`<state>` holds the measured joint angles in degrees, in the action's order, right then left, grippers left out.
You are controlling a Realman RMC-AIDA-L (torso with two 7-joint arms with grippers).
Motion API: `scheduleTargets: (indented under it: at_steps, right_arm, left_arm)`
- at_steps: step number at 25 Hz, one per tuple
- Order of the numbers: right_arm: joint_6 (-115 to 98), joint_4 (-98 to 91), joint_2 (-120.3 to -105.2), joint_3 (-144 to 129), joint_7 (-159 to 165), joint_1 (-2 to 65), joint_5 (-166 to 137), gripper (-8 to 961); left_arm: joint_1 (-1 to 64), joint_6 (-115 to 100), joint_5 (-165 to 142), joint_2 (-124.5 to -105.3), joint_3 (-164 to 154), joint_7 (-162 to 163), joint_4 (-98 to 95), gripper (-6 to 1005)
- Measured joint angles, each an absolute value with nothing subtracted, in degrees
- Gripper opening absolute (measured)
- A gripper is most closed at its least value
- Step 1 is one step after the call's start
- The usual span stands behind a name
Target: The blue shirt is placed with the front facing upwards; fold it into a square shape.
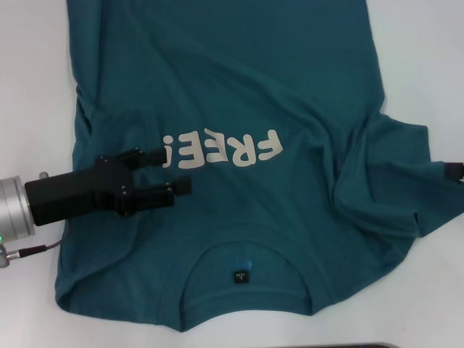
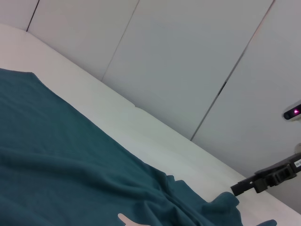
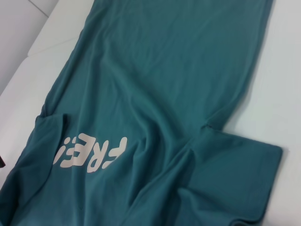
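Blue shirt point(image 1: 290, 94) lies front-up on the counter point(image 1: 420, 65), long axis running away from me. My left end effector point(image 1: 170, 174), parted and empty, hovers over its folded-in left side; right sleeve still spread.

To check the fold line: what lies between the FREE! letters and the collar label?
Only plain, slightly creased cloth of the blue shirt and its ribbed collar, as the head view shows.

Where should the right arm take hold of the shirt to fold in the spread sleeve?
Probably the outer hem of the shirt's right sleeve, approached from the robot's right. That sleeve lies spread past the body on the table, its edge free. The left gripper, open, is over the other side, already folded in.
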<state>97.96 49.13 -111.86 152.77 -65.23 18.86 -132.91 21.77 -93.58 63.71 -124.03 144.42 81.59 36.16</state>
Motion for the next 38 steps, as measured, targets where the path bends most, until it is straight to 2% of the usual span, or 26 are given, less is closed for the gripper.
scheduleTargets:
  at_steps: [9,31,38]
  right_arm:
    - [95.57,48.29,-113.43,152.72,-64.96,21.00,-135.73,897]
    - [94.10,45.49,-113.45,152.73,-64.88,23.48,-136.06,896]
    - [93.67,44.35,-113.45,151.53,-64.01,24.08,-136.14,677]
  left_arm:
    - [21.87,-93.42,63.71,-124.00,144.40,81.55,35.92,881]
    - [21.79,-93.16,63.72,-123.95,144.41,81.55,35.95,880]
    - [21.73,-92.69,63.72,-123.92,144.41,81.45,35.95,880]
